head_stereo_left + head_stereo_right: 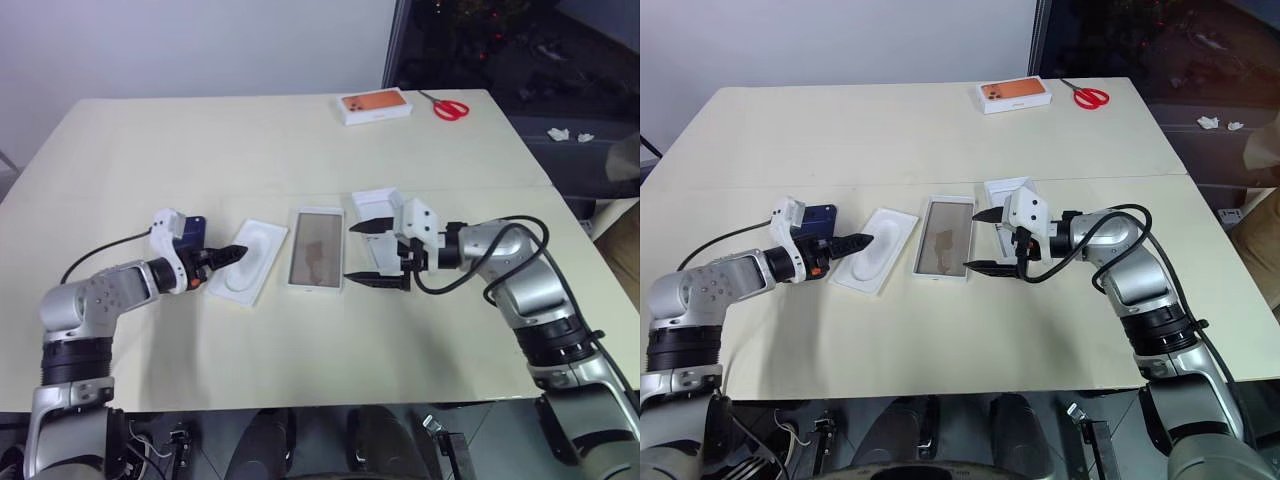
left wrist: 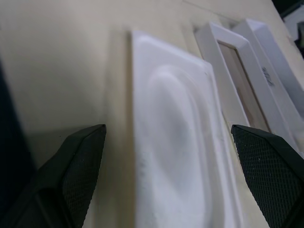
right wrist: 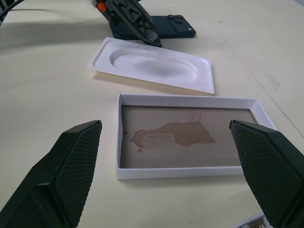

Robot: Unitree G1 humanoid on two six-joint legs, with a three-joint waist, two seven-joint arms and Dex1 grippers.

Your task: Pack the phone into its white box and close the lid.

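On the cream tabletop we list a row of items across the middle of the head views. The white box lies open at centre, brownish floor showing, nothing inside. Just left of it lies a thin white tray with an oval recess. The phone, dark navy, lies flat at centre left, partly behind the left gripper, whose fingers stand apart over the tray's left edge, holding nothing. The right gripper sits just right of the white box, fingers wide apart, empty. Behind it we note a white cardboard piece, likely the lid. At the upper right of the frame lie a white box with an orange face and red scissors.
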